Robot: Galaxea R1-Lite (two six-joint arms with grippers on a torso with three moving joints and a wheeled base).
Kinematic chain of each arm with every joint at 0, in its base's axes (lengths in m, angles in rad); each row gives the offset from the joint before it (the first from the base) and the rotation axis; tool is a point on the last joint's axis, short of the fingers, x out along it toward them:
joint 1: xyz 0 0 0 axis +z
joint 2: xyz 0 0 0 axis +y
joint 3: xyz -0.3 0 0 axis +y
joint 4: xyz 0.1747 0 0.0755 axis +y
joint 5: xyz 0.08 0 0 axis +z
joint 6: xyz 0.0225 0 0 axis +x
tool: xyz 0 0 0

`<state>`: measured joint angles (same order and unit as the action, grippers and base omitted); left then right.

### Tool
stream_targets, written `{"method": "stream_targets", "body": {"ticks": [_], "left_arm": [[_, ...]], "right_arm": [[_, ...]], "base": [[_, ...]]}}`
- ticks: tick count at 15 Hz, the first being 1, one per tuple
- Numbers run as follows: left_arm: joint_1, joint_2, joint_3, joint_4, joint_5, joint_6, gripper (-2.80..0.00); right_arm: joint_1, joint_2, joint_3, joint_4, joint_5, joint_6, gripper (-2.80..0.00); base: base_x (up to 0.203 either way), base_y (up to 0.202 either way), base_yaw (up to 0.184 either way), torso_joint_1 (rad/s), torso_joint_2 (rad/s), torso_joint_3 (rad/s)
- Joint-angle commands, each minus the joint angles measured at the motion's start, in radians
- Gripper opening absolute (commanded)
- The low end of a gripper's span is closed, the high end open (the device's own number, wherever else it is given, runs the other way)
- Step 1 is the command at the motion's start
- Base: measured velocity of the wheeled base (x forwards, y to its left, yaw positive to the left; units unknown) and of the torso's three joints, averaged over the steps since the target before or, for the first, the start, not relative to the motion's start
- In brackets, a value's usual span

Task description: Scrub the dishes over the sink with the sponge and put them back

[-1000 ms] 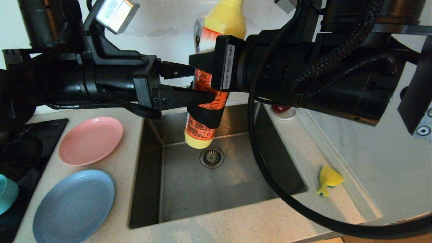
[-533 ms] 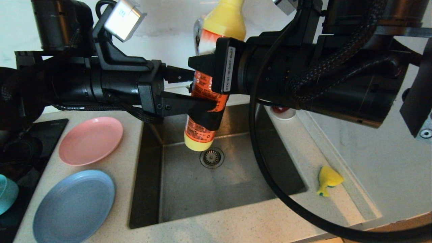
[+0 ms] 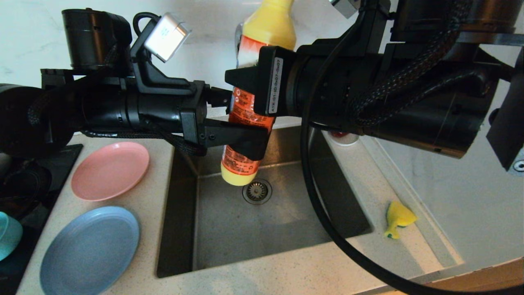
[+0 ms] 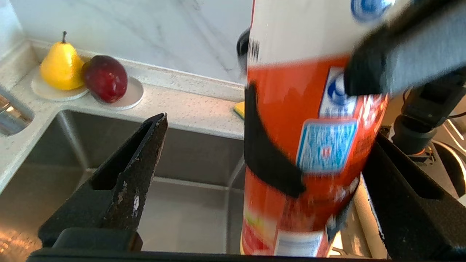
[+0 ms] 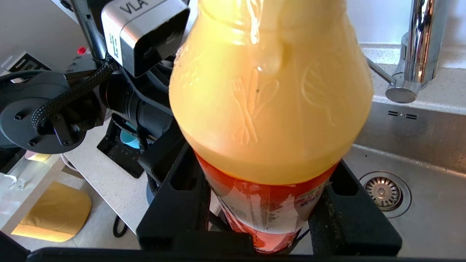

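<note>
Holding the orange bottle (image 3: 245,119) over the sink (image 3: 262,229), our right gripper (image 5: 267,203) has its fingers clamped on the labelled body, the bottle hanging with one yellow end down above the drain (image 3: 257,191). Our left gripper (image 4: 262,153) reaches in from the opposite side with its fingers spread wide apart, the bottle standing between them close to one finger, with clear space to the other. Both arms and a black cable (image 3: 327,221) cross in front of the basin and block a little of it. Well beyond our right fingers, on the counter past the sink's edge, lies the sponge (image 3: 398,218), untouched. On the far side of our left fingers sit the pink plate (image 3: 109,170), the light-blue plate (image 3: 90,250) and, at the frame's edge, the teal bowl (image 3: 8,239). Two saucers carry a pear (image 4: 62,67) and a red fruit (image 4: 105,78). Speckled pale counter (image 3: 286,274), marbled wall, chrome tap (image 5: 418,47).
</note>
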<state>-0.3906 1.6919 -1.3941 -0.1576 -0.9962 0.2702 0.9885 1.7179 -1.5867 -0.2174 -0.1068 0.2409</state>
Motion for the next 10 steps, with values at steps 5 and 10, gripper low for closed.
{"method": "stream_targets", "body": {"ticks": [5,10], "left_arm": [[-0.016,0.015,-0.068,0.089,-0.009,0.001,0.00],[-0.024,0.003,-0.062,0.180,-0.026,0.003,0.00]], "right_arm": [[0.010,0.002,0.013,-0.002,-0.001,0.001,-2.80],[0.010,-0.001,0.020,-0.005,0.001,0.001,-2.80]], "base": [[0.000,0.000,0.000,0.000,0.00,0.000],[0.000,0.000,0.000,0.000,0.00,0.000]]}}
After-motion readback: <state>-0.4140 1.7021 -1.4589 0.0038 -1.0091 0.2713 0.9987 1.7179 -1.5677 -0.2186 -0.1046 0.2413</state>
